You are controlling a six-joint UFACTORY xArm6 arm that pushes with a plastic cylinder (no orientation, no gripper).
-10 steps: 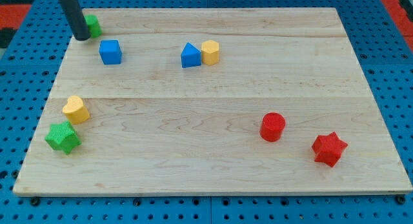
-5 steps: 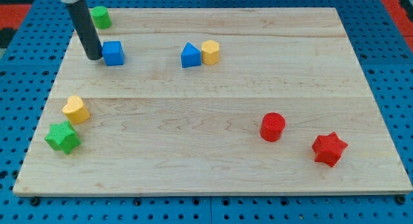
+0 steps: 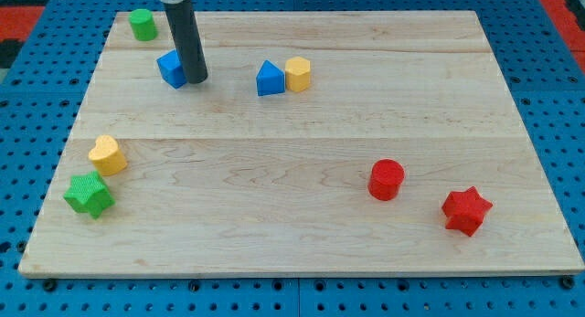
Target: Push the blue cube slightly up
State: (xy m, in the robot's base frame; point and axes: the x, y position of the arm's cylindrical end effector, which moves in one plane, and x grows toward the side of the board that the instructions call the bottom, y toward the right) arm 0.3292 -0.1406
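Note:
The blue cube [image 3: 170,68] sits near the view's top left of the wooden board [image 3: 302,171], turned a little so a corner faces down. My tip [image 3: 196,79] rests on the board right against the cube's right side, slightly below its middle. The dark rod rises from there to the view's top edge and hides part of the cube's right face.
A green cylinder [image 3: 142,25] stands at the top left corner. A blue triangular block [image 3: 270,79] touches a yellow block [image 3: 297,73] to the right of my tip. A yellow heart [image 3: 107,155] and green star [image 3: 89,194] lie at the left edge. A red cylinder [image 3: 386,180] and red star [image 3: 466,210] lie at the lower right.
My tip moved from beside the green cylinder down and right, past the blue cube's left side, to its right side. The cube shifted slightly right and up and rotated.

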